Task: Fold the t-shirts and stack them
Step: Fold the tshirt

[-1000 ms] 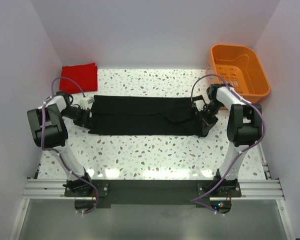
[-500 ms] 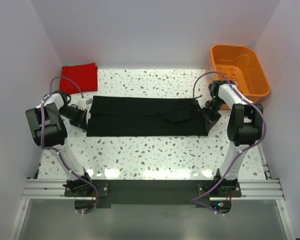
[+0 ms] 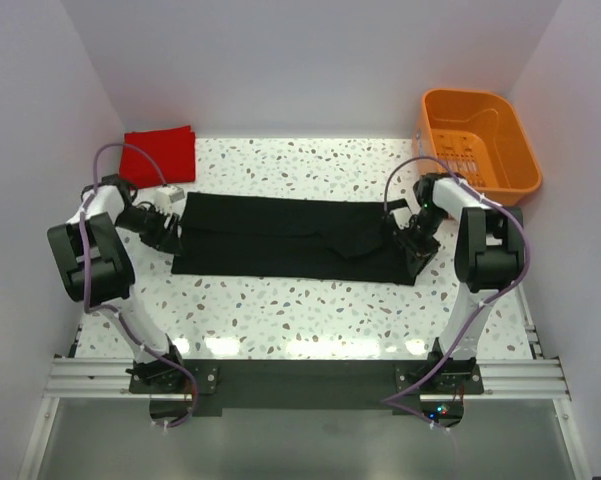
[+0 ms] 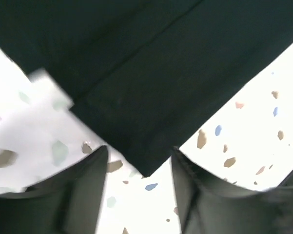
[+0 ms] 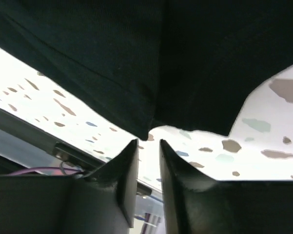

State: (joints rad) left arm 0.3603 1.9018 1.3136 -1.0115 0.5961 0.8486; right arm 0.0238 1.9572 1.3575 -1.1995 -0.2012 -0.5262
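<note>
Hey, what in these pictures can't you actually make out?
- Top view: how the jaws stand at the ends of the black shirt; too small, dark on dark.
- Left wrist view: most of that shirt, cut off by the frame's edges.
- Red shirt: its layers, too small in the top view.

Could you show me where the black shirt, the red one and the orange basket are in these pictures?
black t-shirt (image 3: 290,238): overhead view, middle of the flattened cloth.
red t-shirt (image 3: 160,155): overhead view, centre of the folded rectangle.
orange basket (image 3: 472,152): overhead view, its bare slotted floor.
</note>
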